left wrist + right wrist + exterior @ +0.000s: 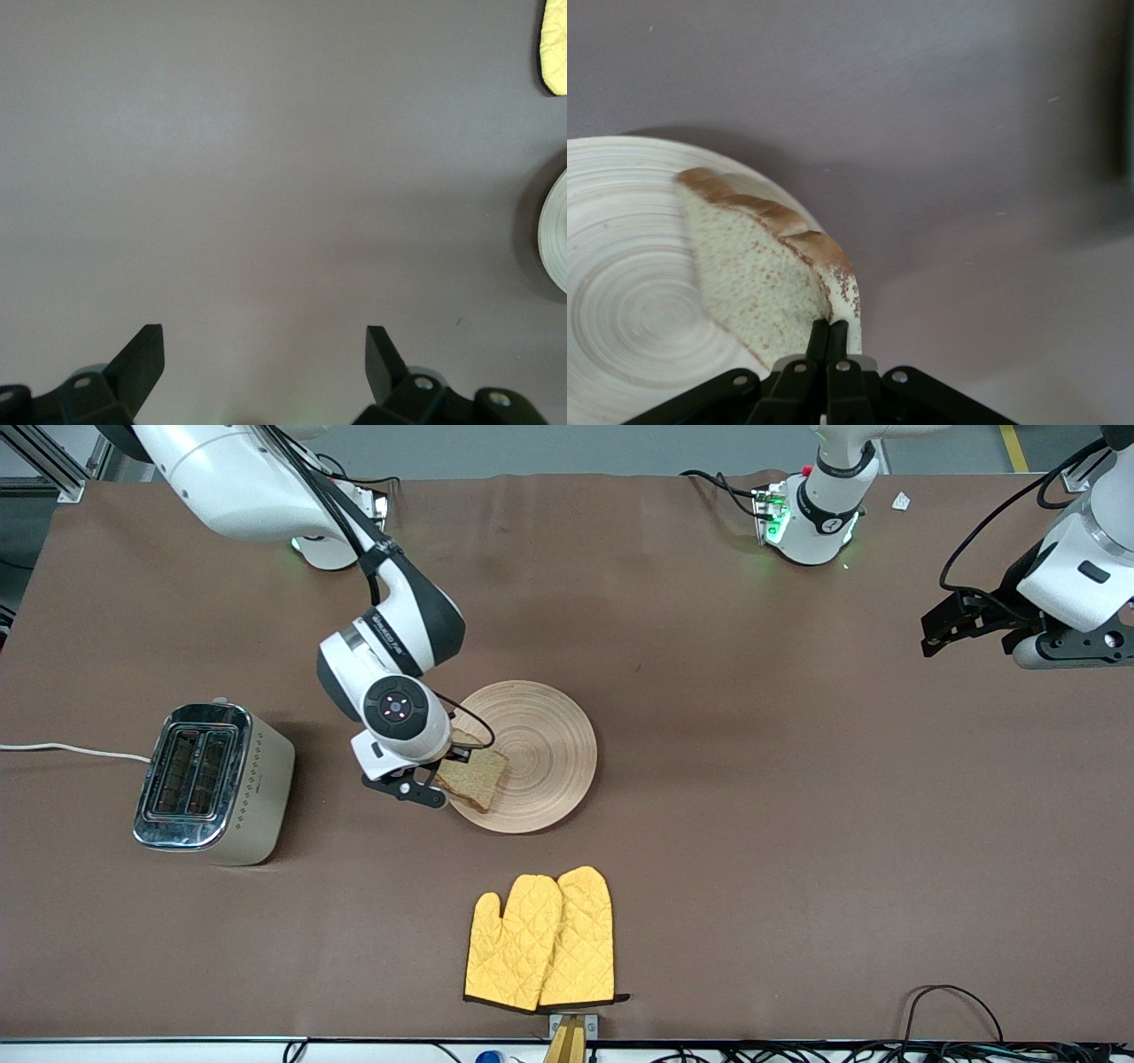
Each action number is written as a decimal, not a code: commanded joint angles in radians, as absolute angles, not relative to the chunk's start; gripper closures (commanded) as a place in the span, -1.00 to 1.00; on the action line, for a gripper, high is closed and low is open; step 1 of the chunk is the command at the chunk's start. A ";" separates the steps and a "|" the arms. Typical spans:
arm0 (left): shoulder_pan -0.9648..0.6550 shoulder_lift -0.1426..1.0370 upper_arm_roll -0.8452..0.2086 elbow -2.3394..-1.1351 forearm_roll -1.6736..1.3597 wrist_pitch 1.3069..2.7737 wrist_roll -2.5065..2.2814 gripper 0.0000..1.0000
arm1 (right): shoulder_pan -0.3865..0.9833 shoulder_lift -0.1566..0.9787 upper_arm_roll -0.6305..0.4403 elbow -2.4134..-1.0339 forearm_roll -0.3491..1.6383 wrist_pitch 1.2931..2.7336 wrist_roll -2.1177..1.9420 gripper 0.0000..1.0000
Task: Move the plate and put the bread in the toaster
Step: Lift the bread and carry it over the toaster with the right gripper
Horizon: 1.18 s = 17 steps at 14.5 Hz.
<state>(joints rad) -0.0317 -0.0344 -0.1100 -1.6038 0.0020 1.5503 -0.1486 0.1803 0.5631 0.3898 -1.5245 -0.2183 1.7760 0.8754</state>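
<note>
The bread (pixel 474 778) is a brown speckled slice over the edge of the round wooden plate (pixel 542 731) that faces the toaster. My right gripper (pixel 450 764) is shut on its crust corner and holds the slice tilted. In the right wrist view the gripper (pixel 830 329) pinches the bread (pixel 757 270) over the plate (pixel 629 301). The toaster (pixel 213 779) stands toward the right arm's end of the table, its two slots up and empty. My left gripper (pixel 941 627) is open and empty, waiting over bare table at the left arm's end; it also shows in the left wrist view (pixel 266 354).
A pair of yellow oven mitts (pixel 540 943) lies nearer the front camera than the plate. The toaster's white cord (pixel 71 750) runs off the table's end. The left wrist view shows the plate's rim (pixel 556 235) and a mitt corner (pixel 556 49).
</note>
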 commanded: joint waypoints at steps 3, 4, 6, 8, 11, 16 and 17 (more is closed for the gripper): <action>-0.041 -0.048 -0.104 -1.612 0.003 1.545 -0.158 -1.00 | 0.104 0.502 0.399 -1.418 -0.242 1.565 0.692 0.99; -0.040 -0.048 -0.104 -1.612 0.003 1.545 -0.158 -1.00 | 0.088 0.486 0.396 -1.395 -0.264 1.515 0.640 0.99; -0.040 -0.048 -0.104 -1.611 0.003 1.545 -0.158 -1.00 | 0.058 0.476 0.394 -1.344 -0.334 1.406 0.536 0.99; -0.040 -0.048 -0.104 -1.608 0.002 1.545 -0.158 -1.00 | 0.025 0.476 0.390 -1.295 -0.389 1.317 0.410 0.99; -0.038 -0.048 -0.104 -1.608 0.002 1.543 -0.156 -1.00 | -0.006 0.472 0.355 -1.246 -0.481 1.258 0.231 0.99; -0.038 -0.045 -0.104 -1.608 0.002 1.529 -0.156 -1.00 | 0.002 0.442 0.259 -1.247 -0.604 1.259 0.025 0.98; -0.038 -0.043 -0.104 -1.608 0.002 1.528 -0.156 -1.00 | 0.000 0.442 0.240 -1.250 -0.612 1.262 0.002 0.98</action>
<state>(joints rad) -0.0323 -0.0344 -0.1100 -1.6042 0.0020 1.5422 -0.1486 -0.0070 0.4695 0.2765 -1.2335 -0.5786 1.2690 0.0605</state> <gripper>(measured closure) 0.000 0.987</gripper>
